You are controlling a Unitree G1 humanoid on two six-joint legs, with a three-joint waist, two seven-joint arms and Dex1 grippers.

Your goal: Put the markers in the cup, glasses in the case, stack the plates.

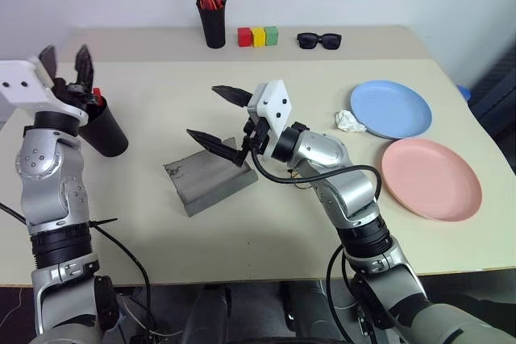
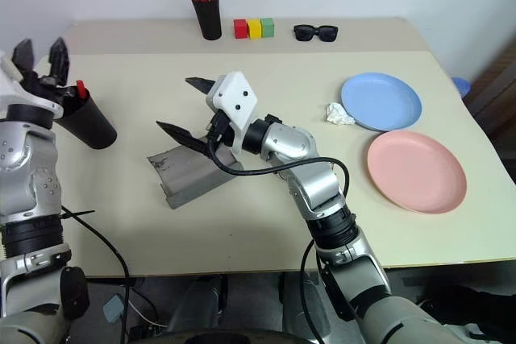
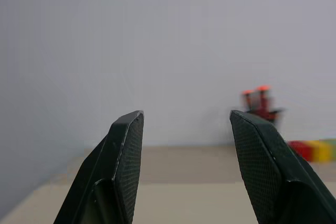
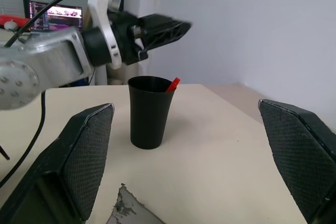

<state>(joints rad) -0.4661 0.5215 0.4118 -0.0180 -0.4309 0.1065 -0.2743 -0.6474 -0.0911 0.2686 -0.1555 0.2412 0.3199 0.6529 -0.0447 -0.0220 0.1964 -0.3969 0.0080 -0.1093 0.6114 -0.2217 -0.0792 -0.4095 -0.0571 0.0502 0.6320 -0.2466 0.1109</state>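
Fingers of the left gripper [image 1: 64,64] stand parted and empty, raised just above the black cup [image 1: 103,130], where a red marker [image 4: 173,84] leans on the rim. Right gripper [image 1: 216,115] points across toward the cup, spread wide and empty, over the grey case [image 1: 211,180] at mid-surface. Blue plate [image 1: 391,108] and pink plate [image 1: 431,178] lie side by side near the right edge; bare surface [image 1: 266,231] lies between the case and the near edge.

left pincer [image 2: 38,52] open above cup [image 2: 85,122] | red marker [image 2: 81,88] inside | right pincer [image 2: 188,106] open over case [image 2: 187,173]
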